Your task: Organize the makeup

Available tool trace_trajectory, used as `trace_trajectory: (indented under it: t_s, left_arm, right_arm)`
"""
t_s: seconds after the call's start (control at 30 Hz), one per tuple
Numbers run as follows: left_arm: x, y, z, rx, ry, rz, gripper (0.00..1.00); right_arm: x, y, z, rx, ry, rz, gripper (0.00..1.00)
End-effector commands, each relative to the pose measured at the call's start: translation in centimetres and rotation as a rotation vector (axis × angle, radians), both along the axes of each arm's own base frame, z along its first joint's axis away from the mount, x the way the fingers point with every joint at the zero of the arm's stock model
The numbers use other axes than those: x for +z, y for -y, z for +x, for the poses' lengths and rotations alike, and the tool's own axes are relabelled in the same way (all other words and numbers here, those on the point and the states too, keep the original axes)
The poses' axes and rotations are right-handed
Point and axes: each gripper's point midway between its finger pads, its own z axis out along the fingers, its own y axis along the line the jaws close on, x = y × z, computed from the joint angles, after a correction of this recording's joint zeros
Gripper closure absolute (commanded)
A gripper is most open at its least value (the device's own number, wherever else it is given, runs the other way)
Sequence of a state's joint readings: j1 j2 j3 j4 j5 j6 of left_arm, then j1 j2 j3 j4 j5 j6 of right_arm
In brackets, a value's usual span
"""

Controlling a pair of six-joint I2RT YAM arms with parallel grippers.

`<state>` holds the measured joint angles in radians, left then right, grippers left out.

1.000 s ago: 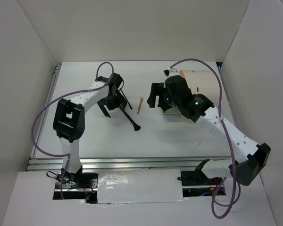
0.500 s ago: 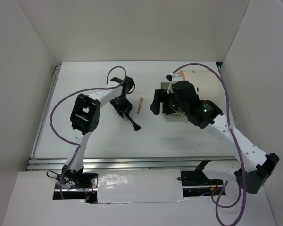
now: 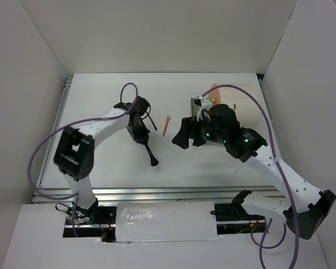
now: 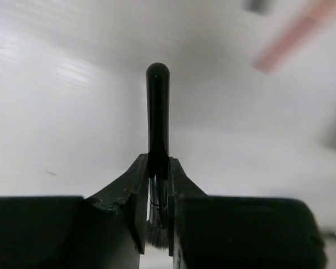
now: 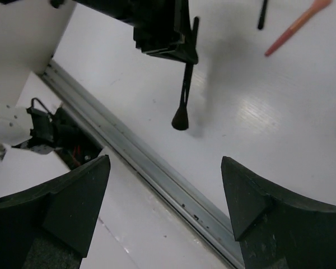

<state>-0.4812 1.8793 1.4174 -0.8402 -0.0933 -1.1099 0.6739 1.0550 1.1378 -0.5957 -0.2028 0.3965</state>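
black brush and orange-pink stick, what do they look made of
Thin black brush: handle looks like glossy plastic or lacquered wood, given its sheen; dark bristles at one end. Short orange-pink stick: matte, perhaps plastic or wood; too blurred to tell.

Left gripper point(image 3: 140, 133) pinched tight, right gripper point(image 5: 165, 162) gaping wide!
The left arm arched up from the table's near edge, elbow out to the left, wrist pointed down over mid-table, jaws clamped on a thin black brush point(image 4: 158, 112). The right arm reached in from the near right corner, its fingers spread apart and holding nothing.
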Motion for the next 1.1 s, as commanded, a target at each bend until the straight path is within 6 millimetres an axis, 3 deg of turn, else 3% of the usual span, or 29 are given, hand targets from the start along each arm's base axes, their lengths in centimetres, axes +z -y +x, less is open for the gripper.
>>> trace_trajectory:
  t_s: [0.0,0.07,0.1,0.17,0.27,0.5,0.6,0.63,0.7,0.77,0.8,0.9,0.93,1.03,1.07]
  left_arm:
    - [11.7,5.4,1.8,-0.29,0.391,-0.358,1.0]
    - [16.5,7.5,1.9,-0.416,0.556,-0.513,1.0]
    - [19.3,8.7,0.0,-0.504,0.597,-0.629,1.0]
    - [23.4,9.8,-1.2,-0.599,0.709,-0.756,1.0]
    - [25.9,10.3,-3.2,-0.678,0.734,-0.851,1.0]
    - [27.5,10.1,-5.4,-0.717,0.73,-0.967,1.0]
    - [27.7,10.0,-5.7,-0.722,0.73,-0.989,1.0]
    - [27.7,10.0,-5.8,-0.727,0.732,-0.99,1.0]
    - [27.7,9.7,-5.5,-0.721,0.732,-0.98,1.0]
    - [27.8,9.6,-5.2,-0.716,0.728,-0.986,1.0]
    - [28.0,9.5,-4.8,-0.706,0.737,-0.999,1.0]
    - [28.5,9.5,-4.5,-0.698,0.743,-1.021,1.0]
    - [28.7,9.5,-4.4,-0.696,0.748,-1.019,1.0]
    - [28.8,9.2,-3.6,-0.672,0.758,-0.979,0.76]
    - [28.6,8.8,-3.1,-0.656,0.766,-0.946,0.36]
  right_arm:
    - [2.8,-3.1,-0.9,0.135,0.049,0.177,0.11]
    - [2.4,-4.2,-1.6,0.188,0.012,0.227,0.11]
    - [2.4,-4.9,-1.2,0.198,0.017,0.255,0.1]
    - [3.0,-5.9,-1.2,0.219,0.011,0.311,0.05]
    - [2.8,-6.6,-0.4,0.189,-0.019,0.337,0.01]
    - [3.8,-6.5,2.6,0.033,0.036,0.339,0.02]
    - [4.5,-6.9,2.8,0.045,0.052,0.357,0.22]
    - [4.4,-7.1,3.0,0.053,0.044,0.358,0.36]
    - [4.7,-7.8,2.5,0.099,0.034,0.366,0.47]
    - [4.6,-8.3,2.3,0.128,0.024,0.37,0.79]
    - [4.5,-8.5,1.9,0.144,0.018,0.376,0.85]
    - [4.5,-8.4,1.8,0.144,0.026,0.391,0.87]
    - [4.5,-8.4,1.9,0.139,0.026,0.393,0.96]
    - [4.4,-8.2,2.4,0.106,0.029,0.38,1.0]
    - [4.6,-8.2,2.7,0.097,0.033,0.378,1.0]
